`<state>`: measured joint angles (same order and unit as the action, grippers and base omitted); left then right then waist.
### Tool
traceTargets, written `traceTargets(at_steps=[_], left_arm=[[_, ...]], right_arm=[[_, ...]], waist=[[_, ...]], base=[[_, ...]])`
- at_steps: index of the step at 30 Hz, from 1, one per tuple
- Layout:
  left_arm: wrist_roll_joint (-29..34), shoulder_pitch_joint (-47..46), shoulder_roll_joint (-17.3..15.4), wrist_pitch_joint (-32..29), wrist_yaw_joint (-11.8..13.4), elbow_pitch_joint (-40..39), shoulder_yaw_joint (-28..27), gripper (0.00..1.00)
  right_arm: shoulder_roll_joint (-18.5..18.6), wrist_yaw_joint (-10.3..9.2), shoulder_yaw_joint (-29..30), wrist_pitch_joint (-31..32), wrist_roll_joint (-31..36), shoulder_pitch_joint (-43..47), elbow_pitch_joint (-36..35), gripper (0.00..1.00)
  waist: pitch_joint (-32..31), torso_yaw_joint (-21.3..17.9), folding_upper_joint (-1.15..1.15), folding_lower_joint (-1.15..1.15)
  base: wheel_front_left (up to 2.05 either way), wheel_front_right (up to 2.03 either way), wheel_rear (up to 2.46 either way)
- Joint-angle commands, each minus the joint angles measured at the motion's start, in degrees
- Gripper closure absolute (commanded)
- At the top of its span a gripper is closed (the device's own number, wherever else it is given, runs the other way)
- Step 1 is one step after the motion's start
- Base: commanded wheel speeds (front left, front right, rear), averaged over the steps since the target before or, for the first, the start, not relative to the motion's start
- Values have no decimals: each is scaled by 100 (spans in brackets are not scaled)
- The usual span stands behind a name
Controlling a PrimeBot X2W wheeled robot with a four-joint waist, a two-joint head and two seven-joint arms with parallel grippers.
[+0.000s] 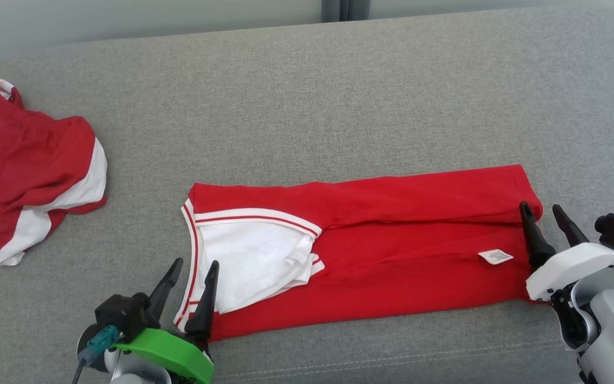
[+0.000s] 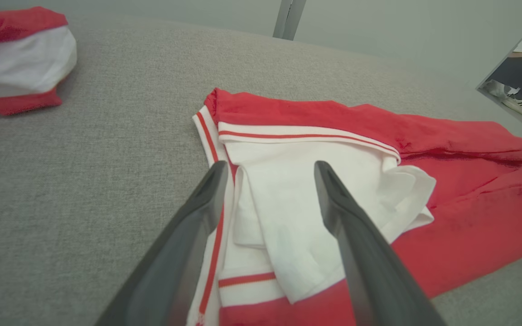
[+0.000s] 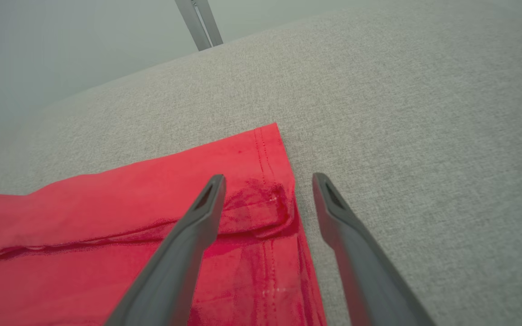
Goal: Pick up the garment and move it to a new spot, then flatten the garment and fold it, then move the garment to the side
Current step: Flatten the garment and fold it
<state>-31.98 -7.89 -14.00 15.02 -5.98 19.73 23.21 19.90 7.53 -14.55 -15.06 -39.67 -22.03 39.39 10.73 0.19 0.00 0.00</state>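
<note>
Garment: a red top (image 1: 392, 250) with a white panel (image 1: 253, 256) edged in red-and-white striped trim, folded lengthwise into a long band.
Where it lies: flat on the grey cushion (image 1: 339, 96), just below the middle of the head view. Its long axis runs from 9 o'clock to 3 o'clock, with the trimmed end at 9 and the hemmed end at 3.
Surface: the red cloth is mostly smooth, with one long crease along the band. The white panel is loosely bunched, with a flap turned over.
Handling, as judged: light, soft and limp. Any unsupported part will likely sag and the layers may slip open. The knit probably drags on the woven cushion rather than sliding. It is not fragile.
Where to take hold, as judged: both short ends together, pinching through all layers. Take the stitched hem corner at one end and the striped trim, not the loose white flap, at the other.
Left gripper (image 1: 196, 264): at 7 o'clock, fingers spread wide astride the striped edge, nothing pinched.
Right gripper (image 1: 540, 208): at 3 o'clock, fingers wide. One is over the hem corner and the other over bare cushion, with nothing gripped.
Care label (image 1: 495, 257): white, lying on the red near the hemmed end, toward 8 o'clock from the right gripper.
Second garment (image 1: 24, 160): red and white, crumpled at 9 o'clock, well apart.
Person's shoes (image 2: 521, 106): at 2 o'clock in the left wrist view, beyond the cushion.
</note>
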Motion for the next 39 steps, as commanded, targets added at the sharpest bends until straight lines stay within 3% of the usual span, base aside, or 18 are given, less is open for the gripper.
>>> traceTargets(at_steps=[1,9,21,39], left_arm=[[50,67,15,16,23,-36,-44,0],[847,296,257,16,321,-571,-874,0],[1661,742,787,16,601,-1199,-2026,0],[2074,810,1054,16,391,-1331,-2446,0]], right_arm=[[-9,-8,29,-18,60,71,-46,0],[-79,-8,351,-19,434,206,-249,0],[-187,-8,593,39,934,146,251,0],[-412,-8,861,459,1159,-331,1475,0]], waist=[[-10,7,0,0],[-116,27,0,0],[-348,156,0,0],[-293,451,0,0]], base=[[0,0,0],[0,0,0],[0,0,0],[0,0,0]])
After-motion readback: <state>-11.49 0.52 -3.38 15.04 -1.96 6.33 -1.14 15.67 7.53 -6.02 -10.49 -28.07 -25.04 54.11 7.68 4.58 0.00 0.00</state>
